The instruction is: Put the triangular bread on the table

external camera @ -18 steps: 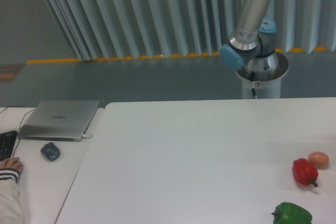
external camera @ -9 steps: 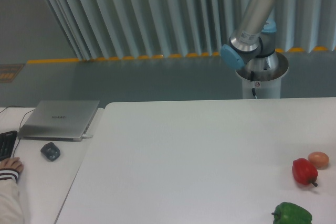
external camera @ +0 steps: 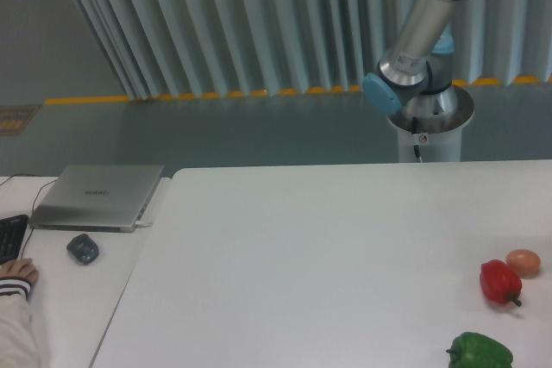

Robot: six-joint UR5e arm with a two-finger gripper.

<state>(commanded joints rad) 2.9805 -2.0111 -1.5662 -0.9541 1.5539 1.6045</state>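
Observation:
The large white table (external camera: 310, 256) fills the lower right of the view. The triangular bread is out of view. Only the lower part of my arm (external camera: 423, 28) shows, rising from its base (external camera: 429, 122) behind the table's far edge and leaving the frame at the top right. The gripper itself is out of the frame, so whether it holds anything is hidden.
A red pepper (external camera: 500, 282), a small round orange-brown egg-like thing (external camera: 523, 261) and a green pepper (external camera: 479, 352) lie near the table's right front. On the narrower desk at left are a closed laptop (external camera: 97, 196), a mouse (external camera: 83, 248), a keyboard corner and a person's hand (external camera: 17, 273).
The upper link of my arm has leaned a little to the right. Nothing on the table has moved.

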